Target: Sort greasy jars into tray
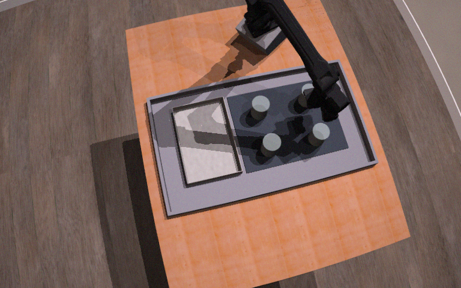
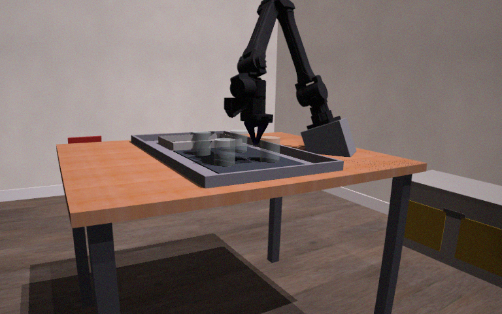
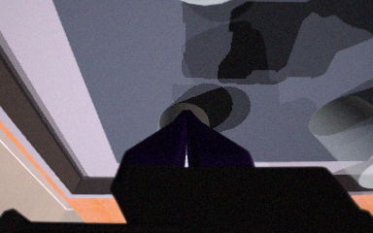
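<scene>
Here, pinched-together empty fingers (image 2: 255, 142) hover over the dark mat (image 1: 272, 115) on an orange table (image 2: 121, 174).

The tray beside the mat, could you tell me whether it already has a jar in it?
No, the tray shows only its pale bare floor from above, and all four jars stand on the dark mat next to it.

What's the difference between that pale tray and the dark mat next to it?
The tray is pale with raised rims, while the mat is dark and lies flat. The tray holds no jars; all four jars stand on the mat. The tray looks smaller than the mat. The shut gripper hangs over the mat, not the tray. Both are rectangles lying side by side on the same grey surface.
</scene>
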Motion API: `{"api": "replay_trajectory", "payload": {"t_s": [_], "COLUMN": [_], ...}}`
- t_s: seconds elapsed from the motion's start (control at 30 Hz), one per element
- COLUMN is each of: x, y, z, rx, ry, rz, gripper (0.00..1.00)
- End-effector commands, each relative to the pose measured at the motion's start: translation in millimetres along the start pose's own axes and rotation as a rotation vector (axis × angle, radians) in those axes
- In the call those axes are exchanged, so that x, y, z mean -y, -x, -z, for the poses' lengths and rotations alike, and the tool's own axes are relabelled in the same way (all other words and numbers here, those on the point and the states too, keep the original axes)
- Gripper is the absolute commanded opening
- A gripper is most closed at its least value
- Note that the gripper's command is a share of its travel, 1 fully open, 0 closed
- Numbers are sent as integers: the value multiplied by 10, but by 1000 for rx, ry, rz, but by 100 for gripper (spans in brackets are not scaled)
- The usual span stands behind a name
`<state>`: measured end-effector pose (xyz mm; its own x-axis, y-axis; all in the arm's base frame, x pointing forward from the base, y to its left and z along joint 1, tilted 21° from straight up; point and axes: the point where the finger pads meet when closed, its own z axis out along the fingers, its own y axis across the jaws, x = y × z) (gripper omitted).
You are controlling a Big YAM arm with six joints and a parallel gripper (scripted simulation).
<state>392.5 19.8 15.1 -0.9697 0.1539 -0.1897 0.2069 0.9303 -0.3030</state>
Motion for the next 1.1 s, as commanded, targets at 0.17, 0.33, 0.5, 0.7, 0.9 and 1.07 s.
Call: {"api": "replay_trajectory", "payload": {"t_s": [0.17, 0.33, 0.5, 0.7, 0.9, 1.07], "x": [-21, -21, -21, -21, -21, -21], "y": [15, 9, 2, -3, -11, -18], "z": [26, 26, 26, 26, 26, 26], "rx": [15, 15, 15, 15, 15, 15], "ry": [7, 7, 7, 7, 7, 7], "rz": [1, 1, 1, 1, 1, 1], "gripper": [0, 0, 0, 0, 0, 0]}}
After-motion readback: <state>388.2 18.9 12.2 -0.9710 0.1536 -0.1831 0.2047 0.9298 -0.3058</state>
